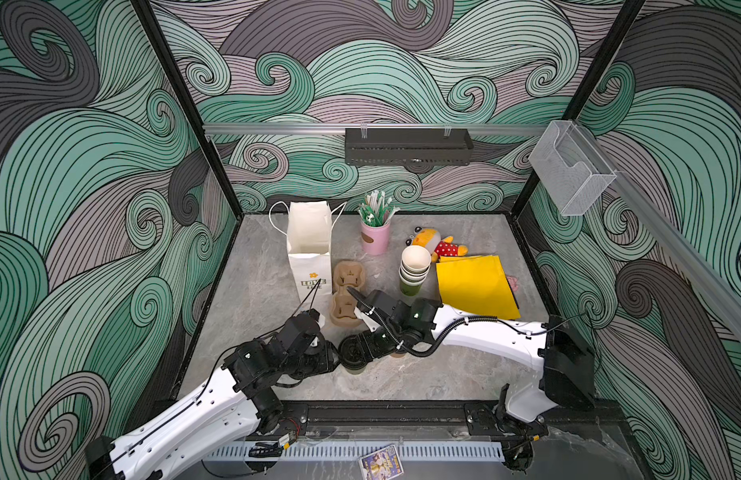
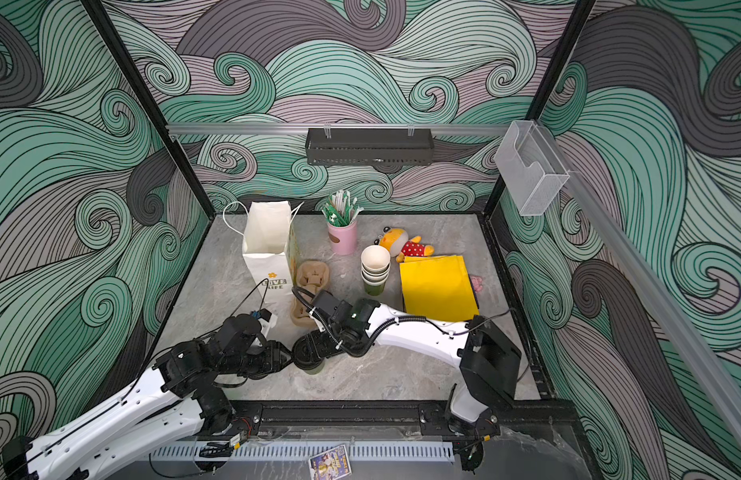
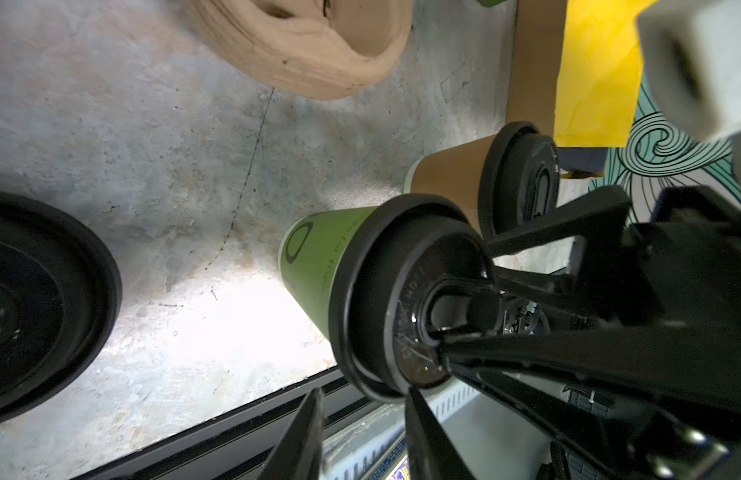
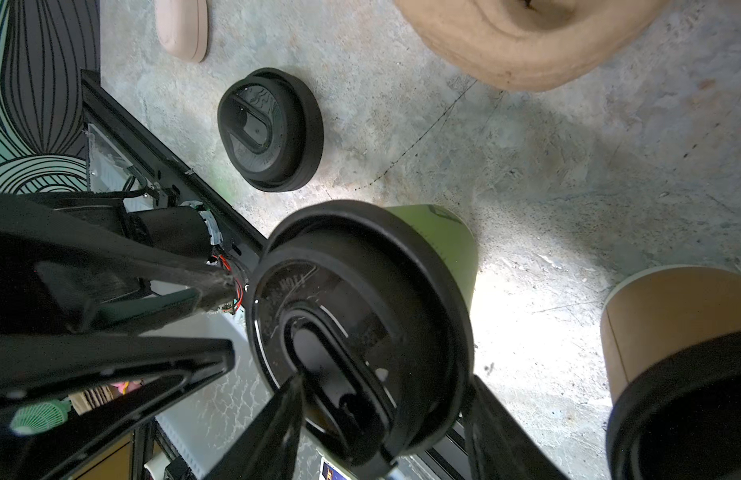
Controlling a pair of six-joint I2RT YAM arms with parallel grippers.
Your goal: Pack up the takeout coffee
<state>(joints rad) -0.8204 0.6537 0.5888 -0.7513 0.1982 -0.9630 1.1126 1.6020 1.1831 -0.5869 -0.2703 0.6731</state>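
The green cup (image 3: pixel 319 266) stands near the table's front edge with a black lid (image 4: pixel 360 316) on top, which looks slightly tilted. My right gripper (image 4: pixel 385 378) is part open around that lid, one finger on its top face and the other at its rim. My left gripper (image 3: pixel 362 392) is open just beside the lid's rim, nothing between its fingers. The brown cup (image 3: pixel 452 174), lidded, stands right next to the green one and also shows in the right wrist view (image 4: pixel 672 324). In both top views the two grippers meet over the green cup (image 1: pixel 354 368) (image 2: pixel 312 368).
A loose black lid (image 4: pixel 269 129) lies on the table near the cups. A brown pulp cup carrier (image 1: pixel 346 295) sits behind them, beside an upright white paper bag (image 1: pixel 310 245). Further back are a stack of lidless cups (image 1: pixel 414 266), yellow napkins (image 1: pixel 472 286), a pink straw holder (image 1: pixel 375 237) and a plush toy (image 1: pixel 437 245).
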